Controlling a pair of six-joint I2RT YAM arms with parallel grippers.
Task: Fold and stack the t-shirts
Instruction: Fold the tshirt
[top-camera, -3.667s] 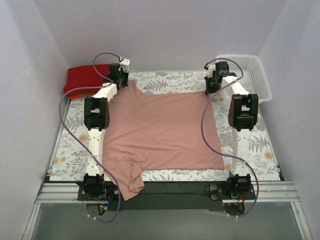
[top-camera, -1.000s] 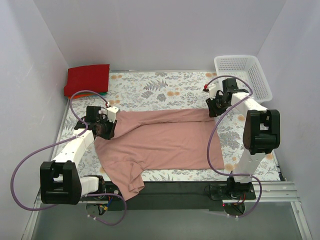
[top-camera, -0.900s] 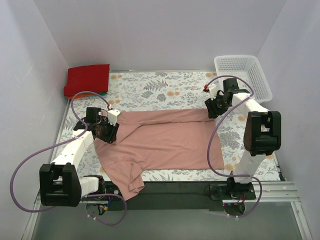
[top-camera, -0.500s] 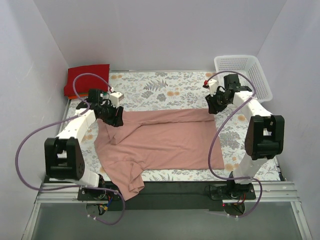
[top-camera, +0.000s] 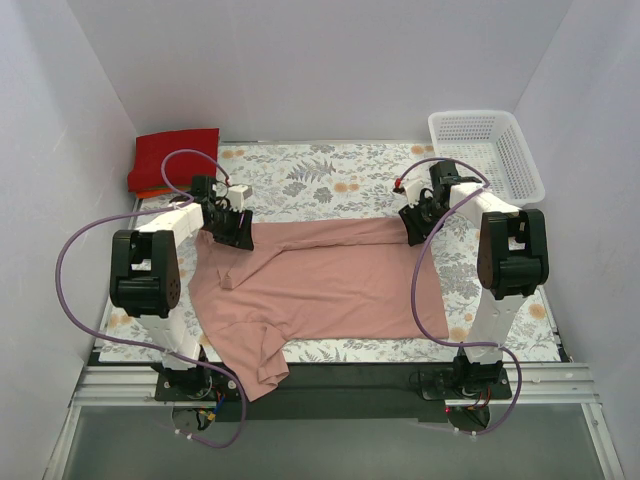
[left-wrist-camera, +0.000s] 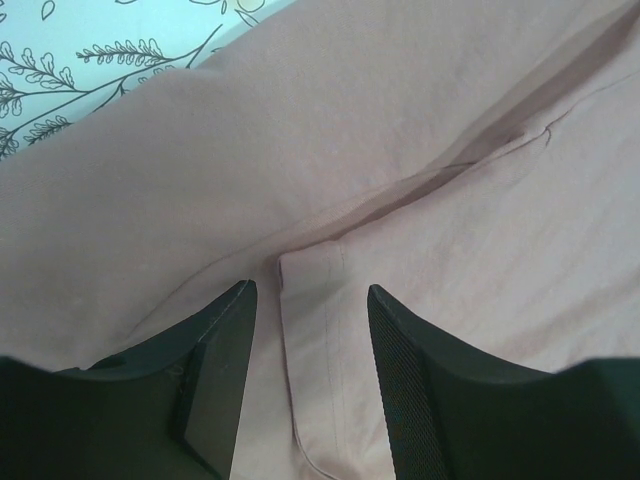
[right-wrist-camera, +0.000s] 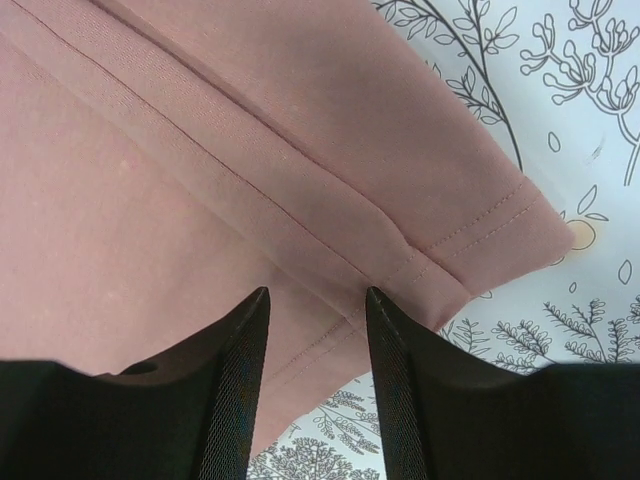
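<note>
The dusty pink t-shirt (top-camera: 330, 280) lies across the middle of the table with its far edge folded toward me, so a fold edge runs along its far side. One sleeve (top-camera: 255, 365) hangs over the near table edge. My left gripper (top-camera: 236, 232) is open just above the fold's left end, with pink cloth (left-wrist-camera: 420, 150) and a hem between the fingers (left-wrist-camera: 225, 345). My right gripper (top-camera: 410, 225) is open above the fold's right end, over the stitched hem (right-wrist-camera: 440, 250). A folded red t-shirt (top-camera: 175, 158) lies at the back left on an orange one (top-camera: 150, 191).
A white lattice basket (top-camera: 487, 150) stands at the back right corner. The floral table cloth (top-camera: 320, 175) shows behind the pink shirt and along its sides. Grey walls close in the table on three sides.
The shirt's far edge was folded toward the near side. In the last second my left gripper moved from the shirt's left edge back to the fold's left end; the right shifted slightly left.
</note>
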